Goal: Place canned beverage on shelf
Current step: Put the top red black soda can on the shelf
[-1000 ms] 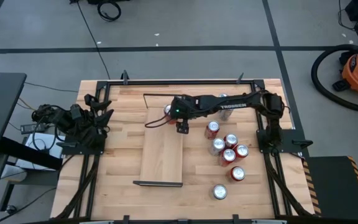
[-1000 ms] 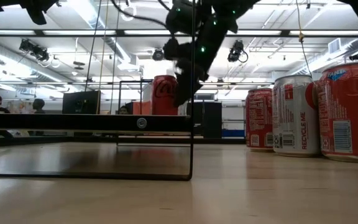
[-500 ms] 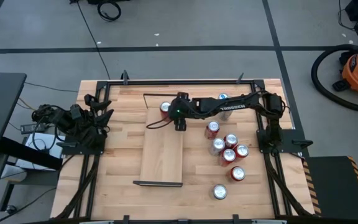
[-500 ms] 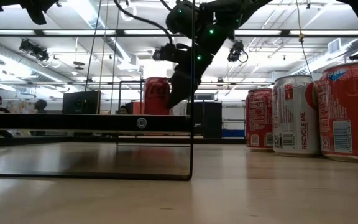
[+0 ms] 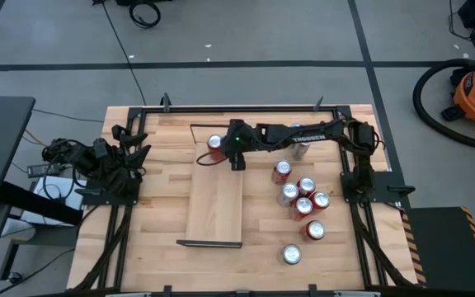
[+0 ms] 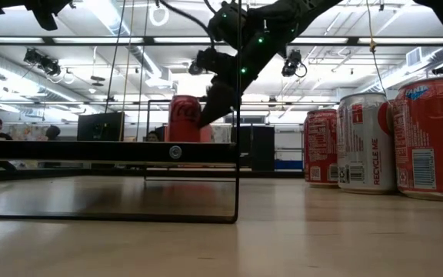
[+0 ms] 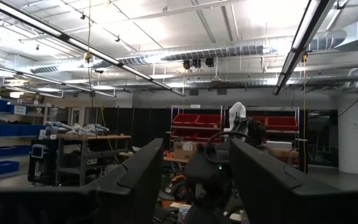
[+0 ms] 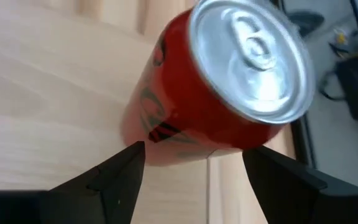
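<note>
Right gripper point(image 5: 226, 142) grips a red can point(image 5: 214, 142) by its upper wall, fingers set wide on either side, at the shelf's point(image 5: 217, 206) far end. Judged light, rigid and slick, thin-walled enough to dent, so mid-body is the best hold. One shelf; seven loose cans point(image 5: 303, 206) stand to its right, perhaps another beneath the arm. Left gripper point(image 7: 188, 162) waits open at the table's left edge.
</note>
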`<state>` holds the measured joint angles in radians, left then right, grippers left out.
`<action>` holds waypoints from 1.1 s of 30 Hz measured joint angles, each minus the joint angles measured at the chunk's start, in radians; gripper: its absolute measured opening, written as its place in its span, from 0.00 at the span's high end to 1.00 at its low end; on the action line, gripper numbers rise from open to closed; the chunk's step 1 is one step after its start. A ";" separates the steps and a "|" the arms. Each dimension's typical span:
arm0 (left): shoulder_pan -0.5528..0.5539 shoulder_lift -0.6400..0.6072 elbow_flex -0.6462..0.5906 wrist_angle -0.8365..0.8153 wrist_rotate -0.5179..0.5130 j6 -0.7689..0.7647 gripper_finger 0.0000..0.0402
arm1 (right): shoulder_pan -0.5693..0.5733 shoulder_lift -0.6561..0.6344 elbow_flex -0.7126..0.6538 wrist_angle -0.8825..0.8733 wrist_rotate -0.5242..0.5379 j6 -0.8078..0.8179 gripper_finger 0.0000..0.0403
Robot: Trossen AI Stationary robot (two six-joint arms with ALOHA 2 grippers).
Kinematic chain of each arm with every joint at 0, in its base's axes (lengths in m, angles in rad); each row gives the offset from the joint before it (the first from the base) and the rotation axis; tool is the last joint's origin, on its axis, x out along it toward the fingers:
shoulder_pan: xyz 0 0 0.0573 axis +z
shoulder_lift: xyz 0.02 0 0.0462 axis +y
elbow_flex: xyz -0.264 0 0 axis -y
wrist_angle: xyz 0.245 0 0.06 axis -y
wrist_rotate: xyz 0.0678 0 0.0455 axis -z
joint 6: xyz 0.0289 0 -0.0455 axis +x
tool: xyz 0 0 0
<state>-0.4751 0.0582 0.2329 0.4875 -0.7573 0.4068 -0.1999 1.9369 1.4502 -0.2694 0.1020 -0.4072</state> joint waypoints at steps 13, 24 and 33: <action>0.000 0.000 0.000 0.001 0.000 0.007 0.52 | -0.015 0.000 0.000 0.080 -0.079 -0.058 0.30; 0.000 0.000 0.000 -0.004 -0.005 0.031 0.52 | 0.068 -0.014 0.001 0.037 0.103 0.098 0.30; 0.000 0.000 0.000 -0.002 -0.006 0.022 0.52 | 0.106 -0.006 -0.002 -0.026 0.006 0.297 0.30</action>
<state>-0.4751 0.0586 0.2329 0.4852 -0.7633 0.4290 -0.0935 1.9305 1.4480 -0.2951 0.1076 -0.1097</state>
